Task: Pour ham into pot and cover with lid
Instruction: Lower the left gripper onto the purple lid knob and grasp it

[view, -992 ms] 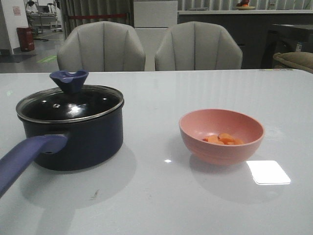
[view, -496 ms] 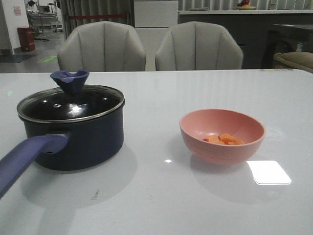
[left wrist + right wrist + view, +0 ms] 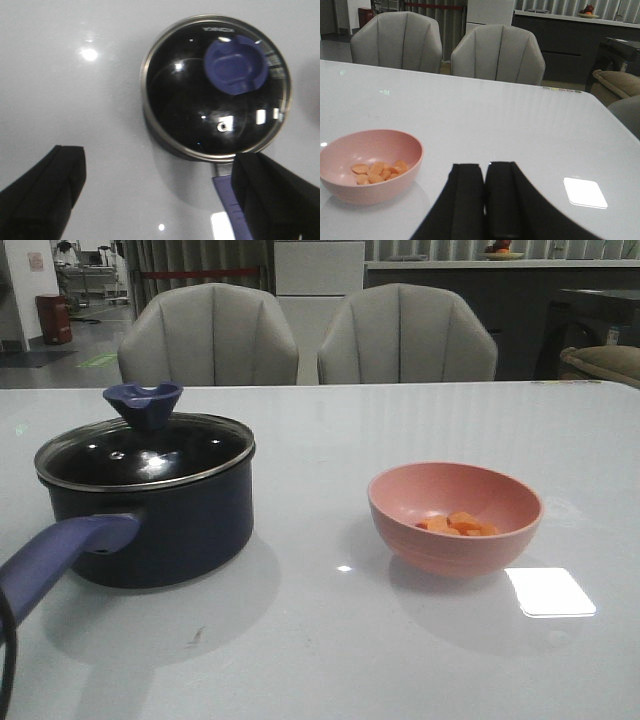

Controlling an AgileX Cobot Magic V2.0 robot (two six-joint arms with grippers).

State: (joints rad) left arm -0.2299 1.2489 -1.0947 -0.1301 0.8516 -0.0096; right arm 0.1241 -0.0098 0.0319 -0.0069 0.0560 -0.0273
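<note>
The dark navy pot point(image 3: 165, 525) stands on the table at the left, its purple-blue handle point(image 3: 60, 555) pointing toward me. The glass lid point(image 3: 145, 452) with its purple-blue knob point(image 3: 143, 403) sits on the pot. The ham lies in a pink bowl point(image 3: 455, 515) at the right. In the left wrist view my left gripper point(image 3: 160, 200) is open and empty above the table, looking down on the lid point(image 3: 200, 110), knob point(image 3: 235, 64) and handle point(image 3: 227, 205). In the right wrist view my right gripper point(image 3: 485, 200) is shut and empty, beside the bowl point(image 3: 370, 165) and ham point(image 3: 377, 171).
Two grey chairs point(image 3: 305, 335) stand behind the table's far edge. A bright light patch point(image 3: 548, 592) lies on the white table point(image 3: 330, 640) near the bowl. A thin dark strip point(image 3: 5, 660) shows at the lower left edge of the front view.
A thin dark strip has come into the lower left corner of the front view. Pot, lid and bowl have not moved.
</note>
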